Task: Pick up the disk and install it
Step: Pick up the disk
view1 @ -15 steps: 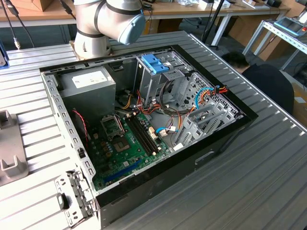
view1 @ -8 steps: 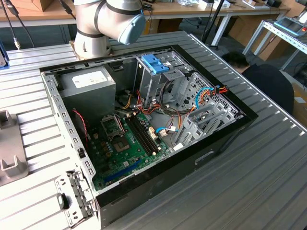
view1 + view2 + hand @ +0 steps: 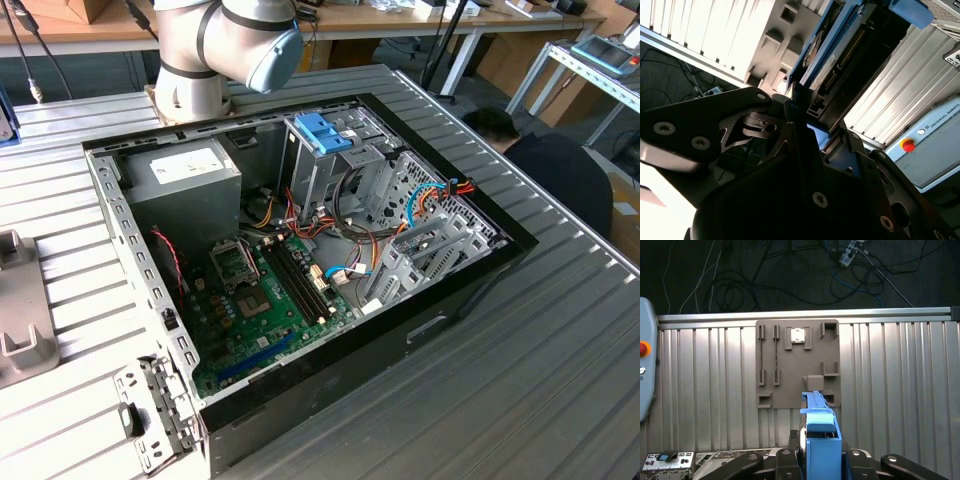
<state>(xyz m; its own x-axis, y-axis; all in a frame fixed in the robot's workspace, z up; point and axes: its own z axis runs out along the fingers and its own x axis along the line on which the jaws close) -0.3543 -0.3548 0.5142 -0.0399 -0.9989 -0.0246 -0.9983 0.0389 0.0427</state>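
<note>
Grey metal disk (image 3: 819, 432) in light blue plastic carrier, pinched edge-on by our black gripper (image 3: 820, 454).
We see it at a grey slotted holder plate (image 3: 790, 365), at the exterior view's nine o'clock from the open black computer case (image 3: 440, 310).

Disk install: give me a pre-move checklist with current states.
1. Grip on the disk: ok. The gripper is shut on it in both wrist views.
2. Clearance from the grey fixture on the table: cannot tell.
3. Lid off the computer case: ok, interior exposed.
4. Free bay in the drive cage: cannot tell from the exterior view.
5. Loose cables clear of the cage: not ok, several run right beside it.
6. Nobody nearby: not ok, a person is at the table's edge on the exterior view's right.
</note>
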